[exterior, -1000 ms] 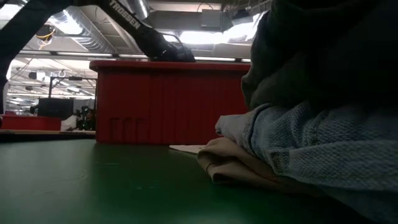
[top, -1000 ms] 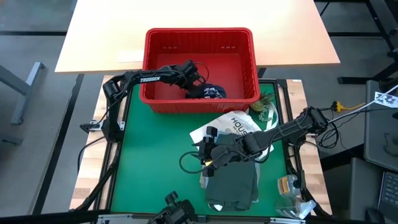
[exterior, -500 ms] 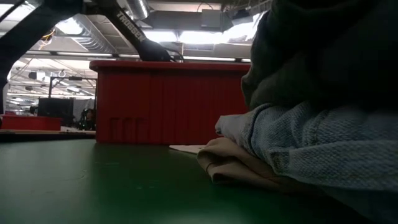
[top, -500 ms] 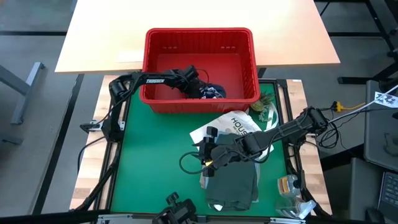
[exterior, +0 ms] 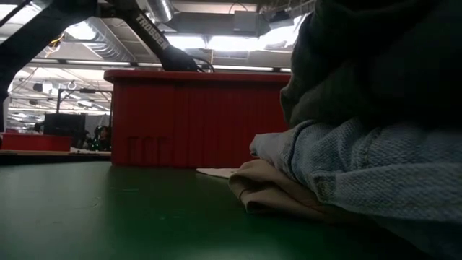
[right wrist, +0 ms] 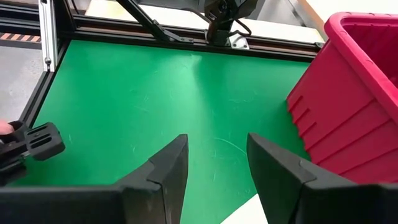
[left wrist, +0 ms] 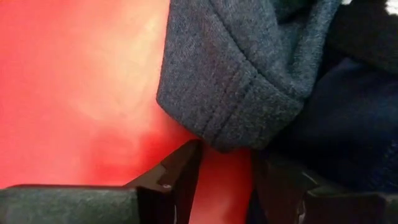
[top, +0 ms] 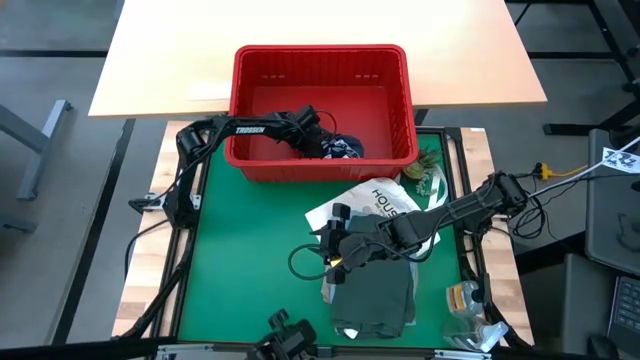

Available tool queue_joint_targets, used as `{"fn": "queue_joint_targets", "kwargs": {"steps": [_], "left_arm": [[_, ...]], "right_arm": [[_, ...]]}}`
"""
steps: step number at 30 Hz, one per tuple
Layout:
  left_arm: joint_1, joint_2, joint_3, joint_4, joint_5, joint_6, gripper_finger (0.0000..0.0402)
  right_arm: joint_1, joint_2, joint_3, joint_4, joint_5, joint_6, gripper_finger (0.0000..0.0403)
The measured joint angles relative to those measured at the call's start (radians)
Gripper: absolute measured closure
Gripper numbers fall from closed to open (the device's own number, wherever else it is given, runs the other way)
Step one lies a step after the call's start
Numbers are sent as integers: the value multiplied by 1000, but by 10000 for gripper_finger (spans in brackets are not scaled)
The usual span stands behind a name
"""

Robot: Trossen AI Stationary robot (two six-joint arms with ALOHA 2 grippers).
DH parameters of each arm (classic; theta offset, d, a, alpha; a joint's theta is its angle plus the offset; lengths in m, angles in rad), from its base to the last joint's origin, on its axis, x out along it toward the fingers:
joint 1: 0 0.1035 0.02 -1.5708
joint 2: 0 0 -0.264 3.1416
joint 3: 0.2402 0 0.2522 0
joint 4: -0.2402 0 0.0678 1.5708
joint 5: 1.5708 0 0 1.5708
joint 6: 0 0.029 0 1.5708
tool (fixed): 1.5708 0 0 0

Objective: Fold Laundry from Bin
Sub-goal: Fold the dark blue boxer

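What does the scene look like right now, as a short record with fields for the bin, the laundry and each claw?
bin: red basket at the far edge of the green mat
in bin: navy garment with white lettering
on mat: dark olive garment on top of a stack; white tote bag beside it
left claw: inside the bin, open, fingers on either side of a dark fabric fold, not closed on it
right claw: open, empty, above the mat by the stack
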Motion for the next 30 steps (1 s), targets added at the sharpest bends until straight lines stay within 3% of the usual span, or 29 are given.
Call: {"fn": "queue_joint_targets", "kwargs": {"steps": [5, 14, 30], "left_arm": [[-3, 1, 0, 3, 2, -1, 293], [-7, 3, -1, 7, 12, -46, 395], [-14, -169, 53, -19, 143, -26, 401]], "right_arm": [[0, 0, 0, 0, 0, 0, 237], [2, -3, 0, -6, 0, 0, 237], [1, -152, 0, -106, 9, -1, 237]]}}
